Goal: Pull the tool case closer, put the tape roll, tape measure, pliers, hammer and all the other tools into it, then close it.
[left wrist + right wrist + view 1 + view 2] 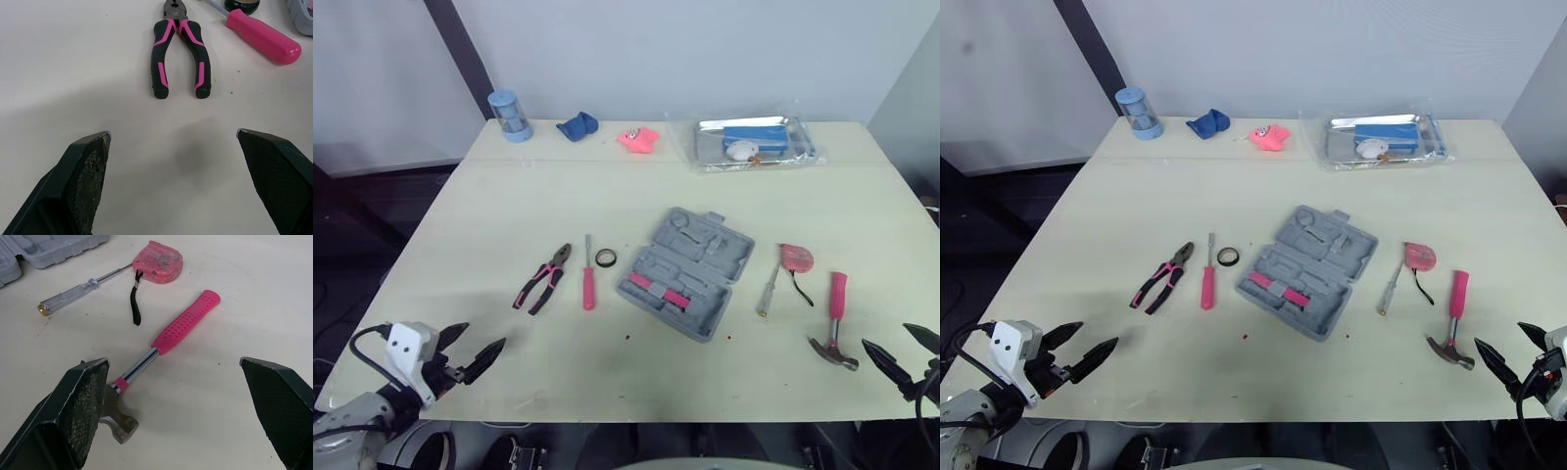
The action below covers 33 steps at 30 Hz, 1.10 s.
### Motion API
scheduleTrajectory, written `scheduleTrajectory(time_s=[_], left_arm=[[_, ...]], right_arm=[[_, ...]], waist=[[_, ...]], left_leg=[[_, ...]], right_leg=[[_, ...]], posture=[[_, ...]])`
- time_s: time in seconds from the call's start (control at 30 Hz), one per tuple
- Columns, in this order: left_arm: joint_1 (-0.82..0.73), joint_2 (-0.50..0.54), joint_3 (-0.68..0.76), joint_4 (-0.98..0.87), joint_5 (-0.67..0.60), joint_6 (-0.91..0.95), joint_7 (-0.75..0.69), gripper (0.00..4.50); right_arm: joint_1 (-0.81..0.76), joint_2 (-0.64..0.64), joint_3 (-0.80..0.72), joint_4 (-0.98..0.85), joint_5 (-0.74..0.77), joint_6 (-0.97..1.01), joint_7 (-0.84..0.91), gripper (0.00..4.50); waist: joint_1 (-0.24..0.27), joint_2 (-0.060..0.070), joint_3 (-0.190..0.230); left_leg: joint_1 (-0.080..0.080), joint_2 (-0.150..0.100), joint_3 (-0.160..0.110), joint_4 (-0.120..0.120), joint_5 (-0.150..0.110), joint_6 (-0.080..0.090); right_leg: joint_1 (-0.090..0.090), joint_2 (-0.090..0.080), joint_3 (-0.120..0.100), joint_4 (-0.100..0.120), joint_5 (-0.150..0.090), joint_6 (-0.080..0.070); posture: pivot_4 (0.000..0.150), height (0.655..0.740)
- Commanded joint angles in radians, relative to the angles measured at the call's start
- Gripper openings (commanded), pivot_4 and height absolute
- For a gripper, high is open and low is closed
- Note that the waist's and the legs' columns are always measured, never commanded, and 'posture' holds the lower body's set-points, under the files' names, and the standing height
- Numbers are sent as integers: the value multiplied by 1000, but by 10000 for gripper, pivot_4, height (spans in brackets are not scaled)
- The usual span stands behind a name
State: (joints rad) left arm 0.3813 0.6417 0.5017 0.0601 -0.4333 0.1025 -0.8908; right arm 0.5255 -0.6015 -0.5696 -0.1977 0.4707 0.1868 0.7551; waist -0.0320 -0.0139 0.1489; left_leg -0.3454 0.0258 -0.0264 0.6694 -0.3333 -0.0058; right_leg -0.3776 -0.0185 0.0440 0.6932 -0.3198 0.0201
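The left gripper (485,335) hangs with its fingers wide apart at the near edge of the table (489,206). The pliers (544,278) lie ahead of it, handles toward it. The right gripper (886,336), likewise spread, sits just beside the head of the hammer (835,318). The tool case (686,272) lies mid-table between them. The right wrist view makes out the black strap of the tape measure (158,255); the head views take in the tape roll (606,258).

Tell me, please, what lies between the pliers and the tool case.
In the left eye view, a pink-handled screwdriver and a black tape roll lie between them.
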Motion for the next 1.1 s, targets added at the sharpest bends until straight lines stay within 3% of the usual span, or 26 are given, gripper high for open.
scheduleTrajectory(time_s=[0.03,0.43,0.8,0.97,1.1], left_arm=[[3,0,24,2,-7,-13,2,44079],[-19,16,32,17,-12,-5,7,44079],[-35,32,31,8,-15,11,3,44079],[-107,68,25,19,-26,37,-13,44079],[-297,135,-27,91,-14,71,-43,44079]], right_arm=[[7,-5,-42,-11,9,-16,7,45000],[14,7,-42,31,0,-56,25,45000],[18,6,-41,-40,13,-32,3,45000],[-7,-2,-28,-95,31,-8,4,45000],[-83,-19,23,-206,40,94,-64,45000]], waist=[[0,0,0],[0,0,0],[0,0,0],[2,0,0],[6,0,0]], left_leg=[[0,0,0,0,0,0],[0,0,0,0,0,0],[0,0,0,0,0,0],[0,0,-2,0,0,0],[0,-1,-4,1,1,-2]], right_leg=[[0,0,0,0,0,0],[0,0,0,0,0,0],[0,0,0,0,0,0],[0,0,-1,0,0,0],[1,0,-3,1,0,0]], posture=[[1500,7400],[1500,7400],[1500,7400],[1500,7400],[1500,7400]])
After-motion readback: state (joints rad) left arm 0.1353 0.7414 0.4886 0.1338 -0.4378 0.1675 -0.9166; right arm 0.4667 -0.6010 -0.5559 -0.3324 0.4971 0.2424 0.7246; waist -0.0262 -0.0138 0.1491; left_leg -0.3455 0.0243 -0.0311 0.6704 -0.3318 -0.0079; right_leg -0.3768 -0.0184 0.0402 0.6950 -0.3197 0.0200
